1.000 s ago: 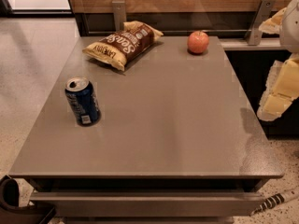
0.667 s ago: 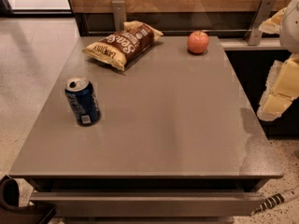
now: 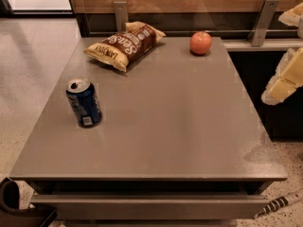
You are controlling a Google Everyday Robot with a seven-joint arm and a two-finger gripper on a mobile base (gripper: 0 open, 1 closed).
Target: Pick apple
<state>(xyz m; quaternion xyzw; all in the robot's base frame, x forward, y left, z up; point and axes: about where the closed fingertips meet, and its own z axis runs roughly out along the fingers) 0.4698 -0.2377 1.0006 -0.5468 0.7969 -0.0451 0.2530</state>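
The apple (image 3: 200, 42) is small, round and red-orange, and sits upright at the far right of the grey table (image 3: 165, 126), close to its back edge. My gripper (image 3: 284, 79) shows only as cream-coloured parts at the right edge of the camera view, beyond the table's right side. It is well to the right of the apple and nearer to me, and it touches nothing.
A blue can (image 3: 84, 102) stands on the left of the table. A brown chip bag (image 3: 124, 44) lies at the back left, beside the apple. A wooden wall with metal brackets (image 3: 262, 15) runs behind the table. Speckled floor lies to the left.
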